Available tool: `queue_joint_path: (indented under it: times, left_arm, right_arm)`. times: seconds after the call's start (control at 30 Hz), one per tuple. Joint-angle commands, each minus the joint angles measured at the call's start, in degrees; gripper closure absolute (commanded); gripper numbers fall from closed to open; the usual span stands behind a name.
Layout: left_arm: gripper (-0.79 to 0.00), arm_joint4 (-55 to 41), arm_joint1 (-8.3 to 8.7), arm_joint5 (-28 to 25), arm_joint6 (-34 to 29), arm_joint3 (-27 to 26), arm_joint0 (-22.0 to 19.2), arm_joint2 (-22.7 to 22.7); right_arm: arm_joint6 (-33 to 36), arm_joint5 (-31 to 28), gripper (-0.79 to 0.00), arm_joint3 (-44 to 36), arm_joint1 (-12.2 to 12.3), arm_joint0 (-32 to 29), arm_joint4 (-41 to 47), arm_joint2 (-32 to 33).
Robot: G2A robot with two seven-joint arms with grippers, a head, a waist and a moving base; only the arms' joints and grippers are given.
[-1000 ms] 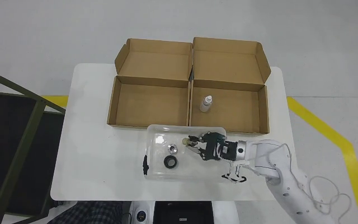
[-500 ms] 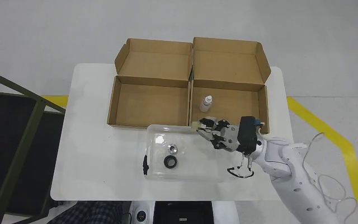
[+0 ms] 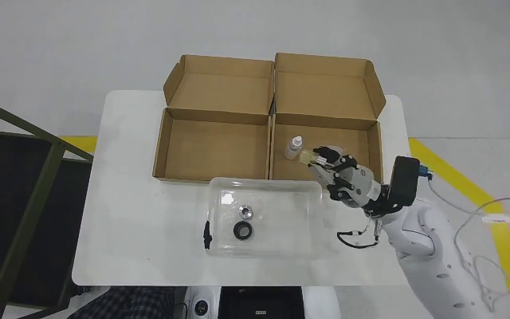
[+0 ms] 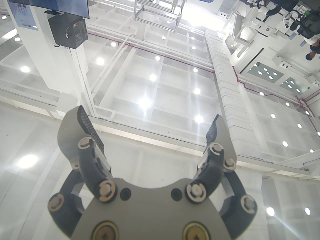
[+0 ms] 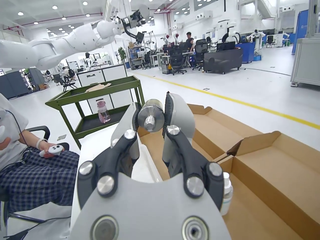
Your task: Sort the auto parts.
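Here, right pincer (image 3: 316, 156) clamped on metal cylinder (image 5: 150, 116), above right cardboard box (image 3: 344, 140); left pincer (image 4: 148, 116) spread wide

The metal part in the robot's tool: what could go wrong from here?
The round part is pinched only at the tips of the right tool, so it might slip out or roll. The tool hangs close beside the upright bottle in the right box; lowering there, or a dropped part, could knock it over.
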Motion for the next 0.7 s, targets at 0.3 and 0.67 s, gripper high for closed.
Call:
queue_joint_path:
  times: [0.3,0.67]
  left_arm:
    - [-0.785,0.0,0.0,0.0,0.0,0.0,0.0,0.0]
    - [-0.785,0.0,0.0,0.0,0.0,0.0,0.0,0.0]
  right_arm:
    - [-3.59,-1.58,0.0,-1.25,-0.37,-0.92,0.8,1.6]
    - [-3.09,-1.4,0.0,-1.98,-0.7,-0.95,-0.76,2.26]
